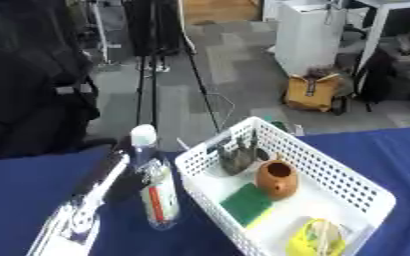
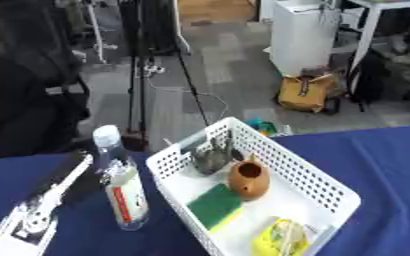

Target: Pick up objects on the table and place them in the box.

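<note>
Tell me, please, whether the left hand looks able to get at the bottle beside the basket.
Probably yes: the left hand lies close beside the upright bottle, on its left, with nothing showing between them. The basket stands on the bottle's other side.

You are working in what looks like a robotics lab or office workspace: a table draped in blue cloth stands on a floor of grey carpet tiles. Behind it you see black tripod legs with cables trailing across the floor, a white cabinet and a white desk frame. A yellow bag sits on the floor beside the cabinet, and a dark office chair stands at your left.
</note>
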### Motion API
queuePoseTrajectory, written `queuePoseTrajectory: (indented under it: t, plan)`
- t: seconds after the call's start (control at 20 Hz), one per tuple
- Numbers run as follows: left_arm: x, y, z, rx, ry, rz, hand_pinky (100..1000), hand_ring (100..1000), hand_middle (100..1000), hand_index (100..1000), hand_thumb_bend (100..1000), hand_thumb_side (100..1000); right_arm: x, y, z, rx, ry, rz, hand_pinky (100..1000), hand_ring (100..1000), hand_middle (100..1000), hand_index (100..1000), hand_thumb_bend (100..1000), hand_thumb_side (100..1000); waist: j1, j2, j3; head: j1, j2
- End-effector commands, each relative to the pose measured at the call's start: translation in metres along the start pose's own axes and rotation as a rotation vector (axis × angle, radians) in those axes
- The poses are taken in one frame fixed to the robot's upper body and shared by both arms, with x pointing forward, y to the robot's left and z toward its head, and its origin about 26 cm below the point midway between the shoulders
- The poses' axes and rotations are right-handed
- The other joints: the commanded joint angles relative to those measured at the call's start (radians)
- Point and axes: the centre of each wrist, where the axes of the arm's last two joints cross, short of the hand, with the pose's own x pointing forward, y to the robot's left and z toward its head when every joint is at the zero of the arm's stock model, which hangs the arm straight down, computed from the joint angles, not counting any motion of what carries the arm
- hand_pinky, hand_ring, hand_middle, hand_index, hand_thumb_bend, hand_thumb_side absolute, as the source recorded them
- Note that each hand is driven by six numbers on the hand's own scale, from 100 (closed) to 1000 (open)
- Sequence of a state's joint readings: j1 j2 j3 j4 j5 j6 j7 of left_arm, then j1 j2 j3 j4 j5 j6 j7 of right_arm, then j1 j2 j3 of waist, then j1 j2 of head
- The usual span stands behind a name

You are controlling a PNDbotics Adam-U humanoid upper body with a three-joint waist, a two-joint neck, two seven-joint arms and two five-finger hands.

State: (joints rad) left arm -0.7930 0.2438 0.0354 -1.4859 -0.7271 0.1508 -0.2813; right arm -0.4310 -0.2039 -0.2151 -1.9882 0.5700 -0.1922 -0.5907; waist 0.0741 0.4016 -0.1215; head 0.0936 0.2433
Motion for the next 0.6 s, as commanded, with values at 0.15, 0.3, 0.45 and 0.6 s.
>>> queuePoseTrajectory:
  t: [0.15, 0.3, 0.45, 0.6]
  plan:
    - [0.015, 0.028, 0.002, 0.066, -0.029, -0.087, 1000, 1000, 954, 837, 100, 1000, 0.003, -0.001, -0.005, -0.011, -0.014, -0.007, 644, 516, 592, 698, 100, 811, -0.002, -0.028, 0.004, -0.003, -0.006]
    - [0.022, 0.037, 0.003, 0.073, -0.032, -0.125, 1000, 1000, 963, 853, 100, 1000, 0.002, -0.002, -0.004, -0.011, -0.013, -0.004, 644, 516, 592, 698, 100, 811, -0.001, -0.032, 0.006, -0.004, -0.003]
    - [0.029, 0.046, 0.004, 0.082, -0.041, -0.146, 1000, 1000, 969, 857, 100, 1000, 0.002, -0.002, -0.004, -0.009, -0.011, -0.002, 645, 516, 592, 699, 100, 810, 0.001, -0.036, 0.008, -0.006, 0.001]
    - [0.036, 0.053, 0.004, 0.093, -0.053, -0.15, 1000, 1000, 964, 854, 100, 1000, 0.002, -0.002, -0.003, -0.005, -0.01, 0.0, 646, 516, 592, 699, 100, 809, 0.004, -0.04, 0.01, -0.009, 0.004]
